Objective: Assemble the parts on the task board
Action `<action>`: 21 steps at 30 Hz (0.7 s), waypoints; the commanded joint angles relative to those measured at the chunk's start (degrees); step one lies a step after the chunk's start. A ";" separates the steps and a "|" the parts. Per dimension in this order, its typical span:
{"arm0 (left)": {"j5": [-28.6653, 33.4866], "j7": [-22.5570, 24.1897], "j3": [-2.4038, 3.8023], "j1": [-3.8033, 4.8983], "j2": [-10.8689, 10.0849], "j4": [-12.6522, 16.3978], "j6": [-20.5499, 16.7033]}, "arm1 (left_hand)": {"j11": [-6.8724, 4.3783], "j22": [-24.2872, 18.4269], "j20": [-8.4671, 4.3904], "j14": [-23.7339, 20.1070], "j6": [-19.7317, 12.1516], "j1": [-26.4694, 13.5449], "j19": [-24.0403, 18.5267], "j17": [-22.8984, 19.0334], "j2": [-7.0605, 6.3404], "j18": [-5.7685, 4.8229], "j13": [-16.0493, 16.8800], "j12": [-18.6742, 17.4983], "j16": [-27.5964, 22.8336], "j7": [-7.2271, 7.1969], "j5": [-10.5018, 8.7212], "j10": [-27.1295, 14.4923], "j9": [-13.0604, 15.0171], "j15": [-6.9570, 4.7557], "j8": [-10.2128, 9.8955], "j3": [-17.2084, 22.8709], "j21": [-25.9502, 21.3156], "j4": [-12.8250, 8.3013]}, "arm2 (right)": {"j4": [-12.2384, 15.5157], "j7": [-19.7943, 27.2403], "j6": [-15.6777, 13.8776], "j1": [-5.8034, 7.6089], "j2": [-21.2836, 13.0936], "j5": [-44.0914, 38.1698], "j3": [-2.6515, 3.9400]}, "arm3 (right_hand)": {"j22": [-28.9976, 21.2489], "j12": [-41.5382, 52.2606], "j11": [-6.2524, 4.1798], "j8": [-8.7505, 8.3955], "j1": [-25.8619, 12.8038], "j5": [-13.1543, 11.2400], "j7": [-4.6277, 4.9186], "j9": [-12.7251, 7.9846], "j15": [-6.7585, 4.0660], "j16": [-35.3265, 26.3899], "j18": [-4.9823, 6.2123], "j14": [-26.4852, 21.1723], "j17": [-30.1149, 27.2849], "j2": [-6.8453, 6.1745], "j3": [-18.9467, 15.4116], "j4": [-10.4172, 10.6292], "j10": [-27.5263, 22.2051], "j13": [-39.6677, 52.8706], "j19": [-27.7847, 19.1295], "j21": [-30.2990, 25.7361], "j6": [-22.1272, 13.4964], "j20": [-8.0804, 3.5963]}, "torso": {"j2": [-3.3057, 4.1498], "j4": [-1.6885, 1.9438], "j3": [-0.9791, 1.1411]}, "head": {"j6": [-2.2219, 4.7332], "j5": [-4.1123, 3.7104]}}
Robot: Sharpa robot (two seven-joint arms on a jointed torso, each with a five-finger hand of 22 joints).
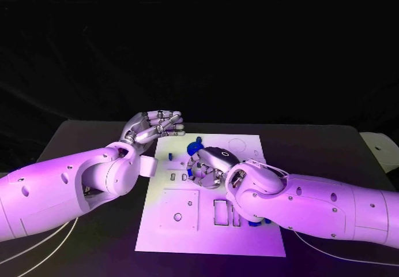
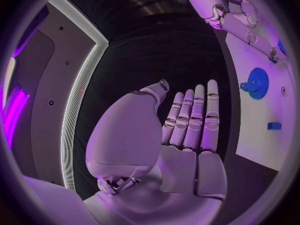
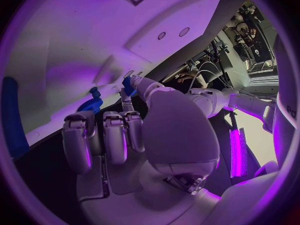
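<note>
Violet light washes a dim scene; the flat white task board (image 1: 212, 225) shows brightest against the dark black table (image 1: 332, 150). Both wrist views bend strongly toward their rims.

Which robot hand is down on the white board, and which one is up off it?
The right hand is over the task board among the blue parts. The left hand is raised beside the board's far corner, holding nothing.

black table (image 1: 83, 138), white cables (image 1: 50, 245) along its near edge
</note>
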 commanded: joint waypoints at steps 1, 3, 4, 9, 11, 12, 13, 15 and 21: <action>-0.13 0.38 0.04 0.05 0.03 0.03 0.65 | 0.07 -0.09 0.08 -0.32 0.20 -0.58 0.00 0.09 -0.10 0.72 -0.03 -0.06 -0.26 1.21 -0.02 0.04 -0.09 -0.06 -0.22 0.18 0.21 -0.03 | -0.48 -1.59 1.85 -0.29 0.57 -2.43 -0.01 | 15.08 -0.20 -0.45 2.24 -0.36 -0.03 -0.85 2.35 -0.38 0.32 -0.82 5.97 15.09 0.57 0.24 -0.09 2.75 11.37 5.99 0.25 1.07 -0.50 | -0.01 -0.10 0.03 | -0.25 0.34; -0.13 0.38 0.04 0.05 0.01 0.02 0.64 | 0.07 -0.09 0.08 -0.32 0.20 -0.58 0.00 0.09 -0.10 0.72 -0.03 -0.06 -0.26 1.21 -0.02 0.04 -0.09 -0.06 -0.22 0.18 0.21 -0.03 | -0.69 -1.70 2.02 -0.38 0.81 -2.57 -0.03 | 15.08 -0.20 -0.45 2.27 -0.48 -0.05 -0.85 2.39 -0.38 0.32 -0.82 5.97 15.09 0.55 0.22 -0.07 2.75 11.37 5.99 0.25 1.04 -0.50 | 0.00 -0.11 0.03 | -0.29 0.32; -0.13 0.38 0.04 0.05 0.01 0.02 0.64 | 0.07 -0.09 0.08 -0.32 0.20 -0.58 0.00 0.09 -0.10 0.72 -0.03 -0.06 -0.26 1.21 -0.02 0.04 -0.09 -0.06 -0.22 0.18 0.21 -0.03 | -0.82 -1.79 2.13 -0.43 0.93 -2.66 -0.03 | 15.08 -0.20 -0.45 2.27 -0.48 -0.05 -0.85 2.39 -0.38 0.32 -0.82 5.97 15.09 0.55 0.22 -0.07 2.75 11.37 5.99 0.25 1.04 -0.50 | -0.01 -0.09 0.02 | -0.35 0.32; -0.13 0.37 0.04 0.06 -0.03 0.07 0.66 | 0.07 -0.09 0.08 -0.32 0.20 -0.58 0.00 0.09 -0.10 0.72 -0.03 -0.06 -0.26 1.21 -0.02 0.04 -0.09 -0.06 -0.22 0.18 0.21 -0.03 | -1.39 -2.26 2.69 -0.53 1.23 -3.05 -0.06 | 15.08 -0.21 -0.46 2.35 -0.75 -0.12 -0.86 2.46 -0.39 0.32 -0.82 5.97 15.09 0.47 0.16 -0.05 2.74 11.36 5.99 0.25 0.96 -0.51 | -0.02 -0.04 -0.01 | -0.50 0.36; -0.13 0.36 0.04 0.06 -0.06 0.09 0.66 | 0.07 -0.09 0.08 -0.32 0.20 -0.58 0.00 0.09 -0.10 0.72 -0.03 -0.06 -0.26 1.21 -0.02 0.04 -0.09 -0.06 -0.22 0.18 0.21 -0.03 | -1.62 -2.42 2.89 -0.55 1.30 -3.14 -0.06 | 15.08 -0.27 -0.46 2.41 -1.00 -0.21 -0.86 2.52 -0.39 0.32 -0.82 5.97 15.09 0.42 0.11 -0.01 2.71 11.32 5.99 0.25 0.88 -0.52 | -0.02 -0.06 0.01 | -0.61 0.36; -0.13 0.36 0.04 0.06 -0.07 0.09 0.66 | 0.07 -0.09 0.08 -0.32 0.20 -0.58 0.00 0.09 -0.10 0.72 -0.03 -0.06 -0.26 1.21 -0.02 0.04 -0.09 -0.06 -0.22 0.18 0.21 -0.03 | -1.69 -2.45 2.95 -0.56 1.33 -3.16 -0.07 | 15.08 -0.29 -0.46 2.43 -1.08 -0.25 -0.86 2.54 -0.39 0.32 -0.82 5.97 15.09 0.42 0.11 0.01 2.70 11.31 5.99 0.25 0.85 -0.52 | -0.03 -0.07 0.00 | -0.63 0.37; -0.13 0.36 0.04 0.06 -0.10 0.10 0.66 | 0.07 -0.09 0.08 -0.32 0.20 -0.58 0.00 0.09 -0.10 0.72 -0.03 -0.06 -0.26 1.21 -0.02 0.04 -0.09 -0.06 -0.22 0.18 0.21 -0.03 | -1.82 -2.51 3.06 -0.57 1.39 -3.19 -0.08 | 15.08 -0.31 -0.46 2.45 -1.16 -0.29 -0.87 2.55 -0.40 0.32 -0.82 5.97 15.09 0.41 0.10 0.03 2.68 11.30 5.99 0.25 0.81 -0.53 | -0.03 -0.08 0.00 | -0.65 0.37; -0.13 0.35 0.04 0.06 -0.13 0.11 0.65 | 0.07 -0.09 0.08 -0.32 0.20 -0.58 0.00 0.09 -0.10 0.72 -0.03 -0.06 -0.26 1.21 -0.02 0.04 -0.09 -0.06 -0.22 0.18 0.21 -0.03 | -1.99 -2.57 3.26 -0.58 1.50 -3.22 -0.09 | 15.08 -0.31 -0.46 2.45 -1.16 -0.29 -0.87 2.55 -0.40 0.32 -0.82 5.97 15.09 0.41 0.10 0.03 2.68 11.30 5.99 0.25 0.81 -0.53 | -0.02 -0.10 0.00 | -0.66 0.35; -0.13 0.34 0.04 0.06 -0.17 0.14 0.66 | 0.07 -0.09 0.08 -0.32 0.20 -0.58 0.00 0.09 -0.10 0.72 -0.03 -0.06 -0.26 1.21 -0.02 0.04 -0.09 -0.06 -0.22 0.18 0.21 -0.03 | -2.39 -2.72 3.89 -0.69 1.84 -3.28 -0.16 | 15.08 -0.33 -0.46 2.54 -1.63 -0.55 -0.86 2.65 -0.40 0.32 -0.82 5.97 15.09 0.21 -0.02 0.09 2.67 11.28 5.99 0.25 0.64 -0.54 | -0.03 0.00 0.01 | -0.84 0.35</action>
